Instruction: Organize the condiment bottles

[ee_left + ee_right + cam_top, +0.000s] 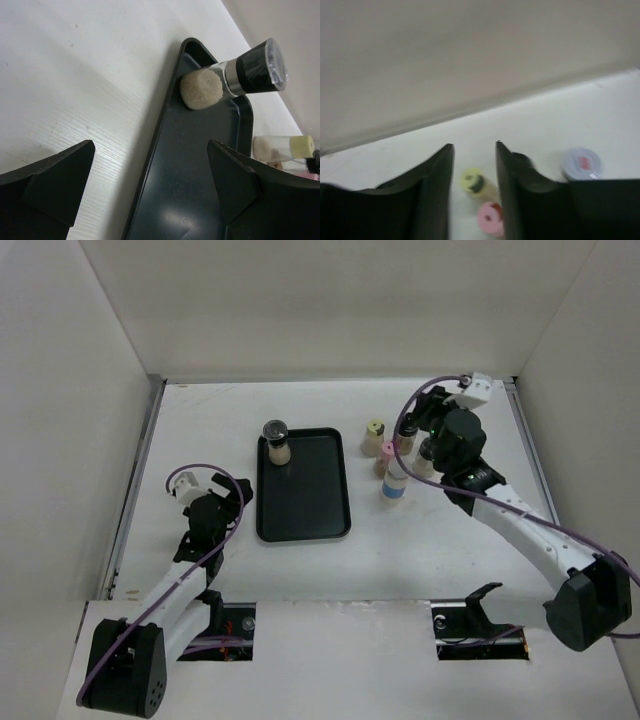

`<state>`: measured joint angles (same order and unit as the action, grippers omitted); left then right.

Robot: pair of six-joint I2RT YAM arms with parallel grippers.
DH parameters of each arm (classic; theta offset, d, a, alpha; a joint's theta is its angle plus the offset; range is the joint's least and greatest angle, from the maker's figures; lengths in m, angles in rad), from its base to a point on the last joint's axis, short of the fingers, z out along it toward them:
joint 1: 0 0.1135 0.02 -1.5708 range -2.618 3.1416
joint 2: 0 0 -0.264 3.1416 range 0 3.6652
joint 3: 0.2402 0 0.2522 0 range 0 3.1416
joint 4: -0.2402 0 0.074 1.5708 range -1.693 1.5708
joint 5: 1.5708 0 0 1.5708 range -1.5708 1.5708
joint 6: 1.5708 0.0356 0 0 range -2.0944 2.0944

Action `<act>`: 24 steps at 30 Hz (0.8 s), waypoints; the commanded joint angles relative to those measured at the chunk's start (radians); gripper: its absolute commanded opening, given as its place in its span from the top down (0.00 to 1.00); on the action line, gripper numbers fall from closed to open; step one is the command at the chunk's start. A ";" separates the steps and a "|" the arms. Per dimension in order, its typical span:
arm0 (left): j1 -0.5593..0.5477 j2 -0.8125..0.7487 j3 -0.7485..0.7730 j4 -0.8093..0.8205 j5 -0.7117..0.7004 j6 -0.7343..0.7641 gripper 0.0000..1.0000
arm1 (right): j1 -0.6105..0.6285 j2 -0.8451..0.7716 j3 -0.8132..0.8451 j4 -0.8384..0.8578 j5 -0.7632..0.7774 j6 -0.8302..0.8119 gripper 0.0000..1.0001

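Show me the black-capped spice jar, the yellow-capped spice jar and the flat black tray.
Black-capped spice jar (pixel 274 430): top view, its cap.
Yellow-capped spice jar (pixel 375 427): top view, its cap.
Flat black rectangular tray (pixel 305 505): top view, bare floor.

Top view: right arm's black wrist (pixel 462 440) hides pt of small dark-capped jar (pixel 407 428) and most of another clear jar (pixel 425 454) nr far right corner of white worktop (pixel 200 420). Right wrist view blurred thruout: small pink-capped jar (pixel 490 219) cut by bottom edge, red mark on pale grey round cap (pixel 581 164) unreadable.
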<state>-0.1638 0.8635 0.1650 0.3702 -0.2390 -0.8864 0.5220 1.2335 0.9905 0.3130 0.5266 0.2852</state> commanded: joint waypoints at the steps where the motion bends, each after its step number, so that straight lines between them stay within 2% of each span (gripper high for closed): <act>1: -0.015 0.014 0.007 0.041 -0.002 0.001 0.00 | -0.098 0.023 -0.090 -0.153 0.082 0.058 0.44; 3: -0.021 0.017 0.005 0.056 -0.017 0.001 0.00 | -0.139 0.047 -0.098 -0.199 0.078 0.068 0.25; 7: -0.026 0.026 0.008 0.058 -0.008 0.004 0.00 | -0.159 0.127 -0.060 -0.213 0.017 0.054 0.11; 10: -0.026 0.025 0.007 0.061 -0.016 0.006 0.00 | -0.159 0.188 -0.023 -0.227 -0.008 0.042 0.08; 15: -0.013 -0.001 -0.001 0.052 -0.008 0.006 0.00 | -0.167 0.280 0.014 -0.232 0.038 0.045 0.07; 24: -0.024 0.049 0.010 0.065 -0.003 0.001 0.00 | -0.190 0.322 -0.018 -0.227 0.102 0.055 0.10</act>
<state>-0.1841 0.8925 0.1650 0.3840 -0.2428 -0.8867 0.3477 1.5509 0.9596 0.0605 0.5846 0.3328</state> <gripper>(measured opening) 0.997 0.905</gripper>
